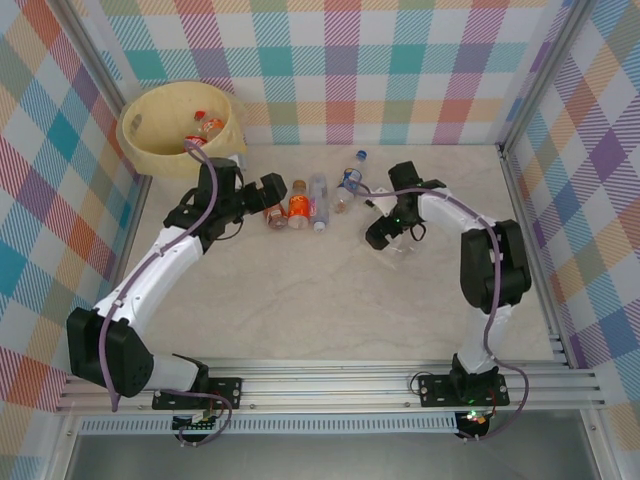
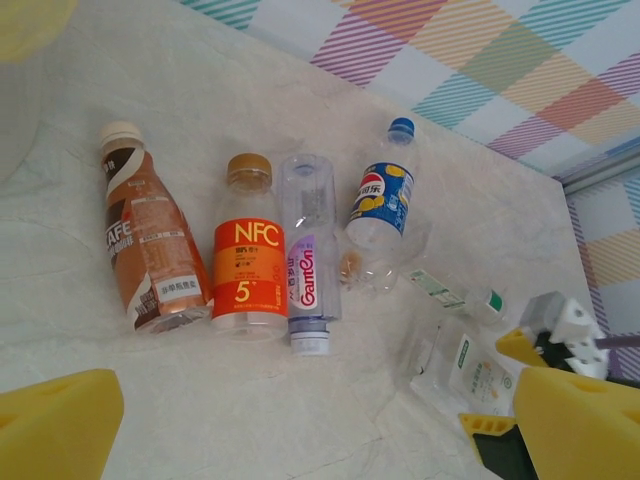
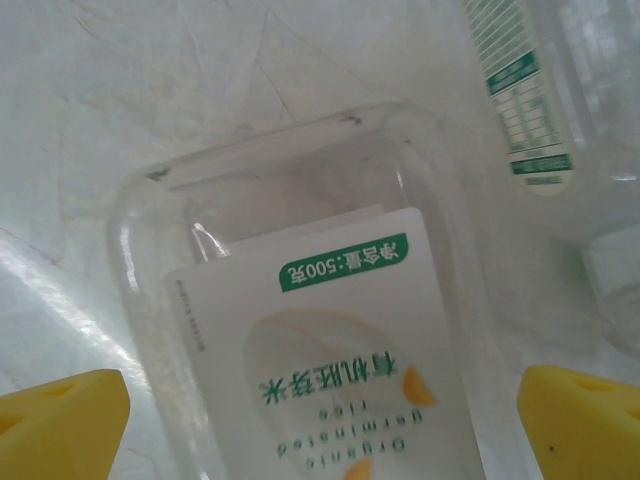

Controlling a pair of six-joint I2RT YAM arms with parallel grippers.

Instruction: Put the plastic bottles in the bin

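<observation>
Four plastic bottles lie side by side on the table: a brown coffee one point(image 2: 150, 235), an orange one point(image 2: 249, 250), a clear one point(image 2: 308, 250) and a blue-labelled one point(image 2: 383, 200). My left gripper point(image 2: 310, 430) hangs open just short of them point(image 1: 265, 200). A clear square bottle with a white label point(image 3: 320, 330) lies to the right, and my right gripper point(image 3: 320, 430) stands open straddling it point(image 1: 385, 232). The bin point(image 1: 150, 135) with its yellow bag stands at the far left corner, with a few bottles point(image 1: 205, 128) inside.
A slim clear bottle with a green cap point(image 2: 455, 295) lies beside the square one, its green-and-white label point(image 3: 520, 100) close to my right fingers. Checked walls enclose the table on three sides. Bare tabletop point(image 1: 300, 300) stretches towards the near edge.
</observation>
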